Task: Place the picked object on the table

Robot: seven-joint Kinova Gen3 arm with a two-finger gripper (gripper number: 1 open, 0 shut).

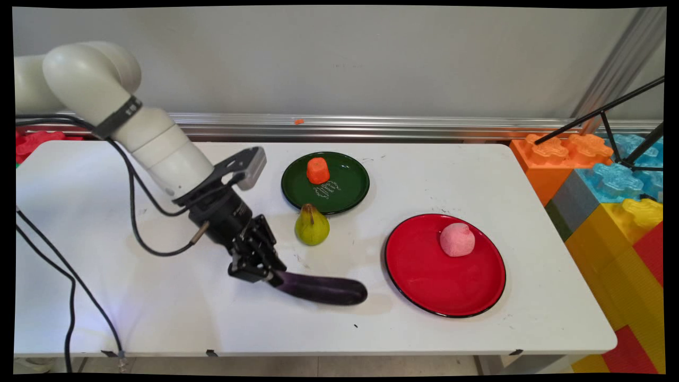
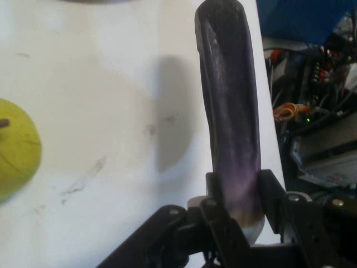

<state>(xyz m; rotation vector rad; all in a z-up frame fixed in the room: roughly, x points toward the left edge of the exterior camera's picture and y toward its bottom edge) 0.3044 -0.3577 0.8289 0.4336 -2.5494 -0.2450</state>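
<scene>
Black two-finger gripper (image 1: 269, 275) low over the front middle of the white table (image 1: 159, 313), clamped on the stem end of a long dark purple eggplant (image 1: 323, 289); fingers (image 2: 216, 196) pressed against both sides of its pale base in the hand view, narrow gap between them filled by the vegetable; eggplant stretched away from the gripper toward the right in the main view, its shadow on the table clearly apart from it, held up off the tabletop; small yellow-green pear (image 1: 312, 226) upright just behind the eggplant, close to the gripper, seen again at the left edge of the hand view (image 2: 17, 153); round dark green plate (image 1: 350, 185) immediately behind the pear, bearing a small orange carrot-like chunk (image 1: 318, 170); glossy red plate with a black rim (image 1: 429, 270) to the right of the eggplant, apart from it, with a pale pink rounded fruit (image 1: 456, 240) on its far side; tabletop scuffed with faint grey marks; plain grey wall (image 1: 345, 58) behind, a metal rail (image 1: 371, 126) along its foot; stacked oversized plastic building blocks (image 1: 610, 212) in orange, blue, yellow and red off the right end; black tripod legs (image 1: 610, 122) above them; black cables (image 1: 132, 212) hanging from the arm at left
</scene>
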